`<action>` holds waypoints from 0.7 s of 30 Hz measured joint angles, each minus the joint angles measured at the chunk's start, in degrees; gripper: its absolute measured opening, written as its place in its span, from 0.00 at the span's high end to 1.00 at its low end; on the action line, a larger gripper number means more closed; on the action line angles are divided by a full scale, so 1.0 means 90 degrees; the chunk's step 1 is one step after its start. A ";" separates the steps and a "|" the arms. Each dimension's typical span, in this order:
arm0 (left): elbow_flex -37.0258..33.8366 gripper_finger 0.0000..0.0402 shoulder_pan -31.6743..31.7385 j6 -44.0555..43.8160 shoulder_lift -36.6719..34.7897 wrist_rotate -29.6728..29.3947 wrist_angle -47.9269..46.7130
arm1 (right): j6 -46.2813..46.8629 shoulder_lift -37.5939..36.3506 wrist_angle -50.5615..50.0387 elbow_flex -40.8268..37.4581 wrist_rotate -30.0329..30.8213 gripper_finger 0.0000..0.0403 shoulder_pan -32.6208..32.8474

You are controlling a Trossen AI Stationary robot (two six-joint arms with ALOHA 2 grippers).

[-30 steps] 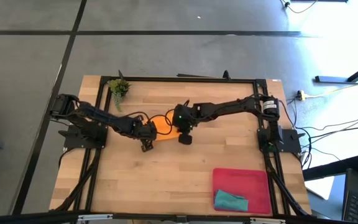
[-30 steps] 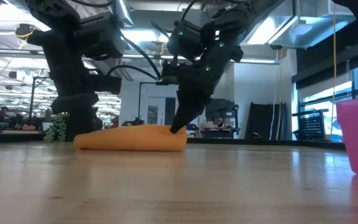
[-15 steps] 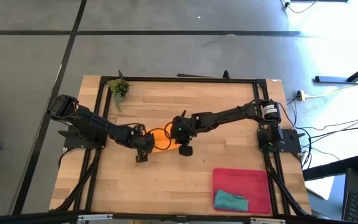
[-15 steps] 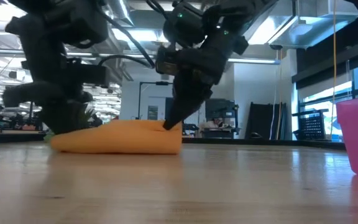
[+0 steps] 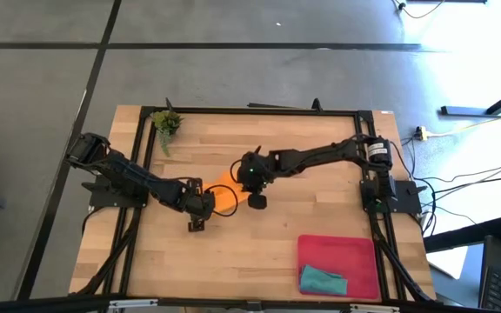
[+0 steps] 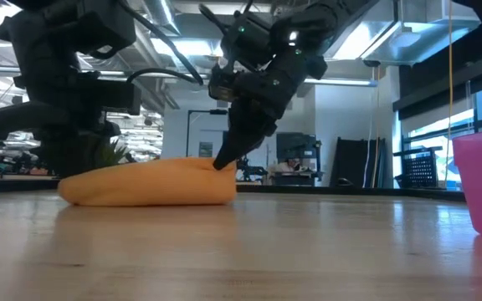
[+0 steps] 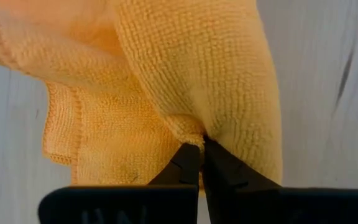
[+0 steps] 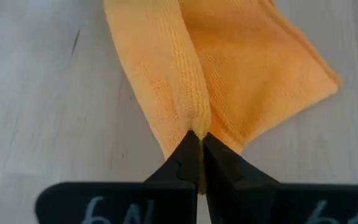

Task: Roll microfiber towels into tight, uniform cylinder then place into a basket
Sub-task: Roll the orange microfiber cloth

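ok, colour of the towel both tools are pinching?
Bright orange towel, plain with no pattern; clearest in the right wrist view.

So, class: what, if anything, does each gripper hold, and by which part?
Both grip the bright orange microfibre towel: the left gripper pinches a fold of it, the right gripper its rolled edge.

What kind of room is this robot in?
Probably a robotics lab or workshop. The wooden table stands on a bare grey floor, cables trail beside it, and ceiling ducts hang over the big open hall behind.
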 joint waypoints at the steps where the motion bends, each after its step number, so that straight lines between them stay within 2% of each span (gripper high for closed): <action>1: 0.0000 1.00 0.0000 0.0000 0.0000 -0.0018 0.0002 | -0.0007 0.0002 0.0021 0.0000 0.0000 0.98 -0.0031; 13: -0.0010 1.00 -0.0005 -0.0046 0.0002 -0.0091 0.0115 | -0.0197 0.0259 0.0669 -0.0001 0.0023 0.98 -0.0170; 21: -0.0010 1.00 -0.0010 -0.0051 0.0002 -0.0111 0.0127 | -0.0333 0.0335 0.0651 -0.0005 0.0032 0.98 -0.0206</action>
